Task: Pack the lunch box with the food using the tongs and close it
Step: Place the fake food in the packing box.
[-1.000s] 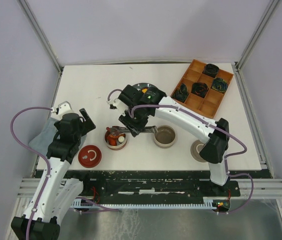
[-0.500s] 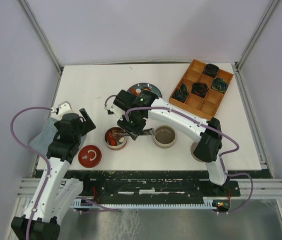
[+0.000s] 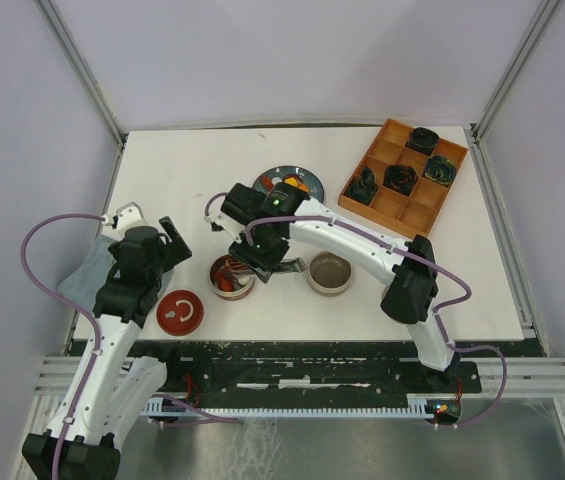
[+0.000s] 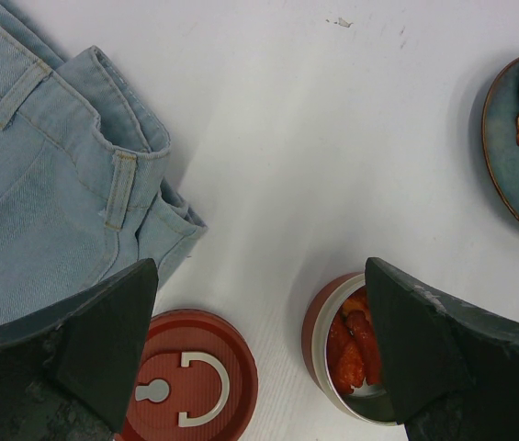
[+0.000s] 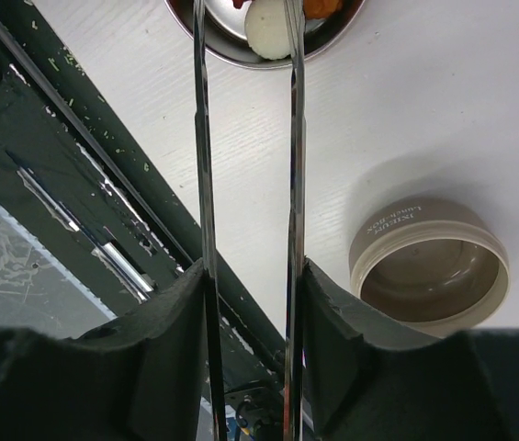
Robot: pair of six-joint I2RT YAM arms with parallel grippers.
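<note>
Only the right wrist view shows the long thin silver metal tongs [image 5: 204,138] clearly. The right gripper [image 5: 250,303] clasps their two arms from outside, and the tips reach over the round red steel-lined lunch box [image 3: 220,284], with one white round food piece [image 5: 268,28] between them. The left wrist view shows the red and orange pieces [image 4: 351,349] inside that box, more food on the one blue-grey plate [image 4: 502,156], and folded blue denim [image 4: 39,184]. The left gripper [image 4: 261,276] hangs spread wide, holding nothing, above one red lid [image 4: 186,386]. The top view adds one beige round cup [image 3: 330,273] and one orange compartment tray [image 3: 390,204] holding four dark rosettes [image 3: 399,178].
</note>
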